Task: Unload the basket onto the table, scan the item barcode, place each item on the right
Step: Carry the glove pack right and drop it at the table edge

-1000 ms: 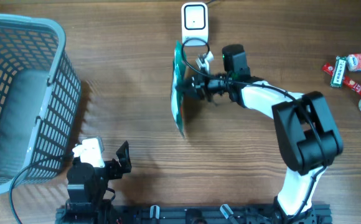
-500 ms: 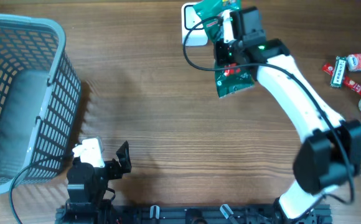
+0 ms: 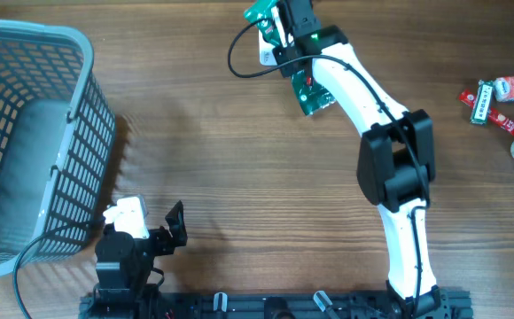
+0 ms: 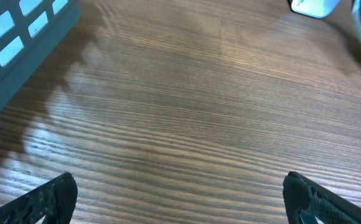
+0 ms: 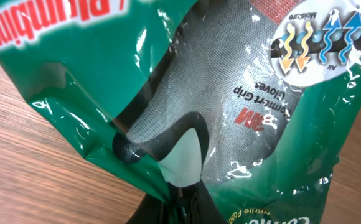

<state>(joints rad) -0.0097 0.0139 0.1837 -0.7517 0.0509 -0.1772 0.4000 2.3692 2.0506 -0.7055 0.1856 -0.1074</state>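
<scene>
Green glove packet (image 5: pixel 230 112) sits pinched in right gripper (image 5: pixel 179 202) over far scanner (image 4: pixel 314 6); barcode side should face it squarely, held steady. Left gripper (image 4: pixel 183 199) spread, idle.

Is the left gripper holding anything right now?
No, the left gripper stands wide open in its wrist view, with nothing in it.

Scanner (image 3: pixel 265 55) mostly buried under glove packet (image 3: pixel 311 94) and right arm (image 3: pixel 363 93) overhead. Right wrist view: packet runs off every edge, right gripper (image 5: pixel 175 204) just a dark sliver at the bottom. Basket (image 3: pixel 87 115) clipped at left edge. Small packs (image 3: pixel 494 99) far right, print unreadable.
</scene>
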